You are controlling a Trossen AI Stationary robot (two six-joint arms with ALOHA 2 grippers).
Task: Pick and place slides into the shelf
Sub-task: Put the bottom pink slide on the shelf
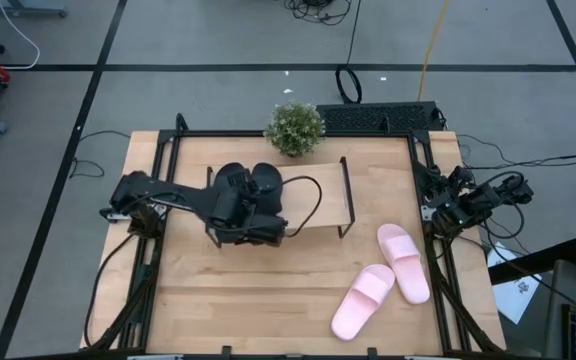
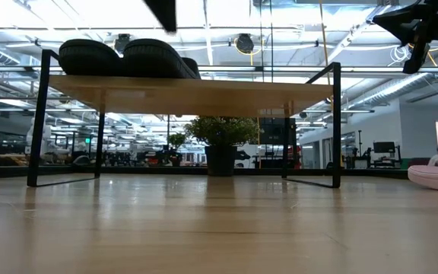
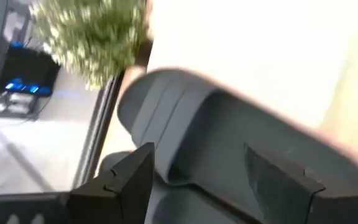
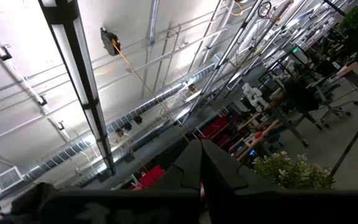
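While the left gripper (image 1: pixel 258 205) stands with jaws apart over the black slides (image 1: pixel 251 185) on the shelf (image 1: pixel 318 190), the pink slides (image 1: pixel 388 275) lie near the shelf's right end. They look light, soft, a little bendy; the strap seems the best hold. Their long axes run obliquely to the shelf. The right gripper (image 4: pixel 201 163) rests closed beyond that end.

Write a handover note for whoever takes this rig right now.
Left gripper: fingers open, over the matte black slide sandals, which sit on the left part of the low light-wood shelf.
Right gripper: fingers shut, parked at the table's right edge, holding nothing.
Done: black pair on the shelf.
Left: the two pale pink slide sandals lie on the tabletop to the right, in front of the shelf.
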